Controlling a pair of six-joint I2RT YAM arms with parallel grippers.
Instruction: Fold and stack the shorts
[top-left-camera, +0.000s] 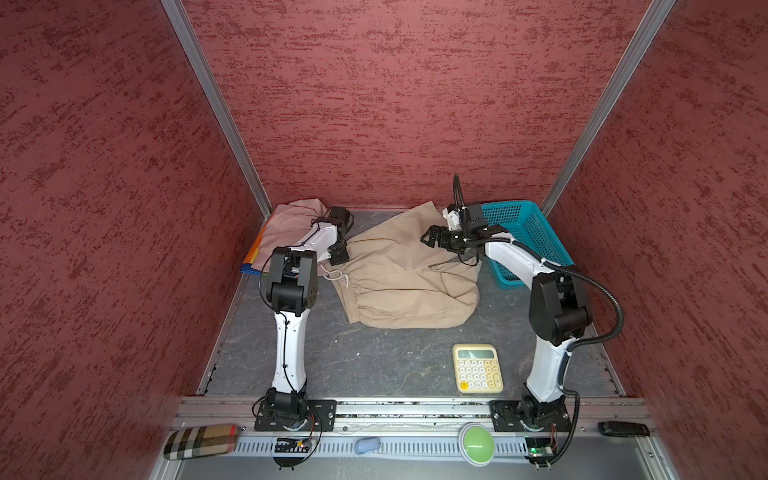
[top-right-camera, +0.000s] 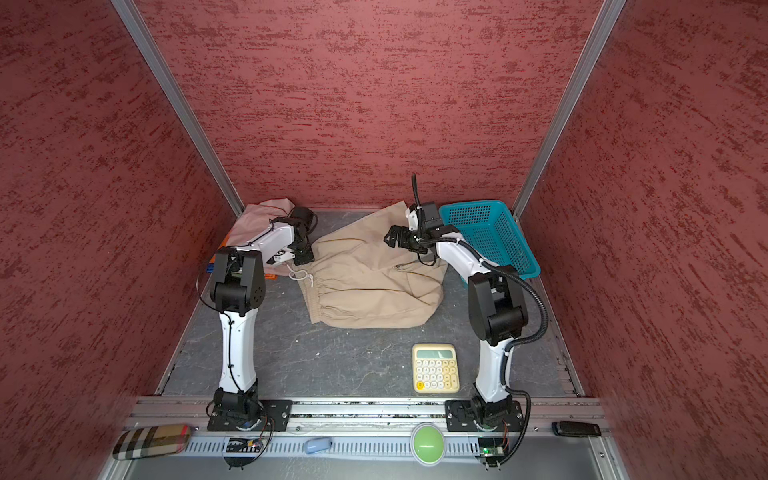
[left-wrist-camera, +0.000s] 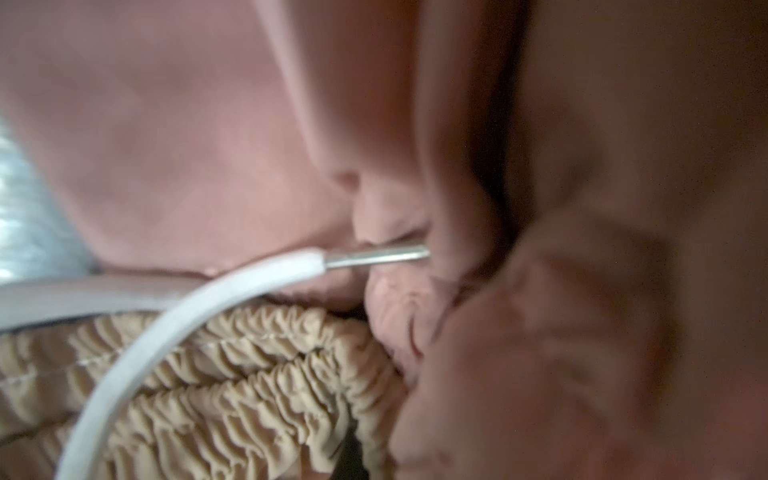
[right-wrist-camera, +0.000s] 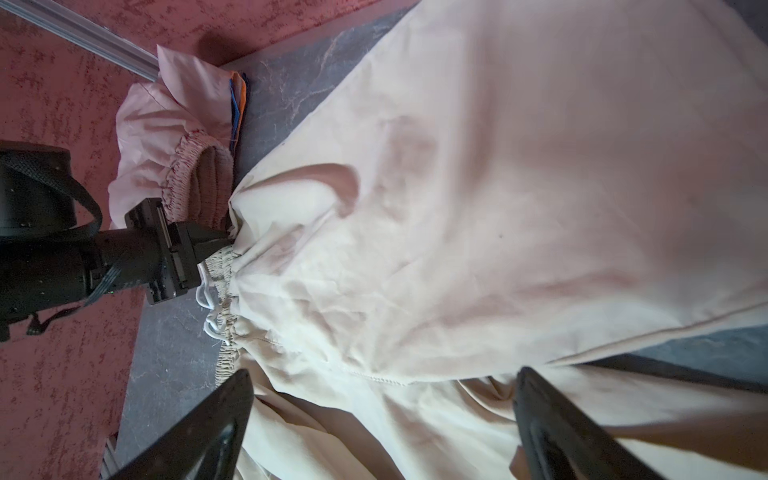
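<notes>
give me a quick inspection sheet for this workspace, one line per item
surface: dark grey tabletop, veined and scuffed
job's things: beige shorts spread unfolded mid-table; pink shorts in the far left corner, lying on the rainbow shorts, only an edge showing
clutter: cream calculator near the front; teal basket far right, nothing seen inside
grippers: left gripper shut on the beige shorts' waist corner; right gripper open over them, gripping nothing
cables: black corrugated hose loops off the right arm, away from the cloth
surroundings: red textured walls; plaid case and green button on the front rail
</notes>
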